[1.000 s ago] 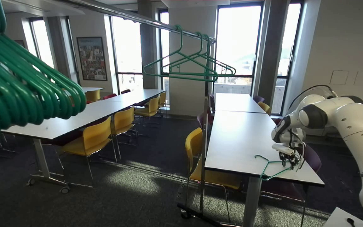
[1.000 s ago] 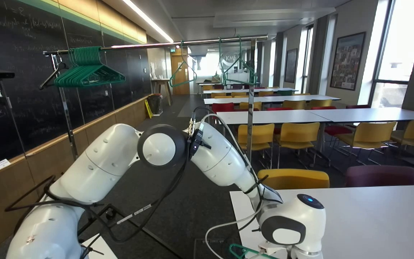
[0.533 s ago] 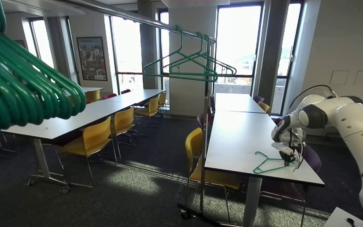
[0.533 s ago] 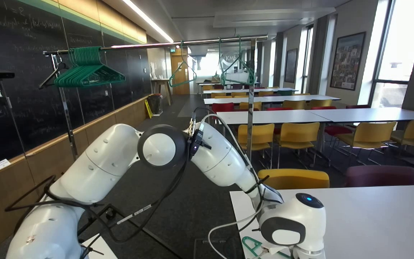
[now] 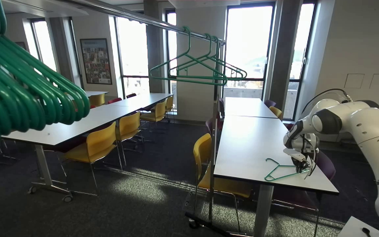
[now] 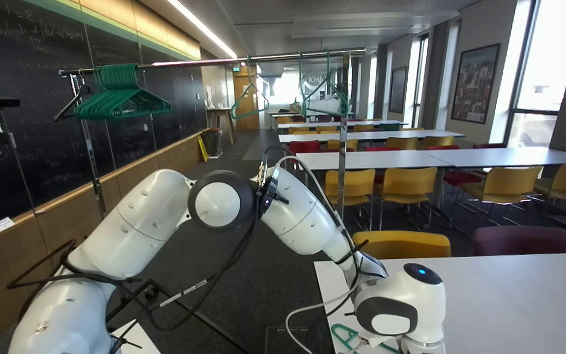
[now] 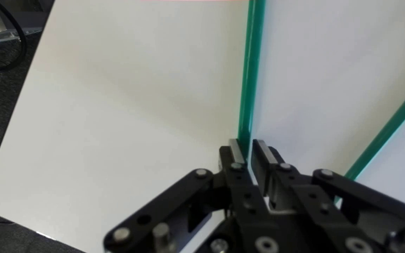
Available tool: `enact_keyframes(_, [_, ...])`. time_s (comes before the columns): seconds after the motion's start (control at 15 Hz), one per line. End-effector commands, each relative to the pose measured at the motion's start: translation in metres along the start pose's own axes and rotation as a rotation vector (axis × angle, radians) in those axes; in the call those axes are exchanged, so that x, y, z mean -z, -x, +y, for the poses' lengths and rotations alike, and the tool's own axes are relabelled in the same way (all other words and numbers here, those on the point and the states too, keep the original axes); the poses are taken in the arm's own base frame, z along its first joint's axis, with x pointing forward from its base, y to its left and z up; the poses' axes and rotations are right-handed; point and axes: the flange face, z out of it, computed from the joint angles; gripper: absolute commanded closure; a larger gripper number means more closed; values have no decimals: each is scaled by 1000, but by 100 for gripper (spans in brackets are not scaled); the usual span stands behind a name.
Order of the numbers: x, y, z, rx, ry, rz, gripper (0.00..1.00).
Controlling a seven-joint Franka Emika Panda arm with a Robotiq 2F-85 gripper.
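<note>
A green plastic hanger point(image 5: 285, 177) lies about flat on the white table point(image 5: 252, 148). My gripper point(image 5: 299, 171) is low over it, at its right part in this exterior view. In the wrist view the jaws of my gripper point(image 7: 247, 143) stand a little apart, with one straight bar of the hanger point(image 7: 253, 59) running between the fingertips. The bar lies close to the left finger, and a narrow strip of table shows between it and the right finger. A second bar runs off at the right. In an exterior view the arm hides part of the hanger point(image 6: 347, 327) and the fingers.
A metal rail point(image 5: 163, 24) on a wheeled rack stands beside the table. It carries a dense bunch of green hangers point(image 6: 121, 98) and several spaced ones point(image 5: 189, 80). The rack's post point(image 6: 342, 187) rises near the table corner. Yellow point(image 5: 202, 148) and purple point(image 5: 326, 166) chairs flank the table.
One second ago the hanger was tilted, with a corner past the table's front edge in view. By half a second ago it lay flat on the table; since then hardly anything has moved.
</note>
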Motion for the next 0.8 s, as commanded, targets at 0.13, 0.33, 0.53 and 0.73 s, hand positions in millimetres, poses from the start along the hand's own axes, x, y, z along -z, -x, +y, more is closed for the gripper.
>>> enact_keyframes(0.13, [4,-3,-1,-39,-54,-9,37])
enact_keyframes(0.33, [4,-1,-2,-56,-80,-18,16])
enact_keyframes(0.53, [2,0,-5,-71,-103,-23,0])
enact_keyframes(0.73, [-1,2,-6,-78,-114,-29,0])
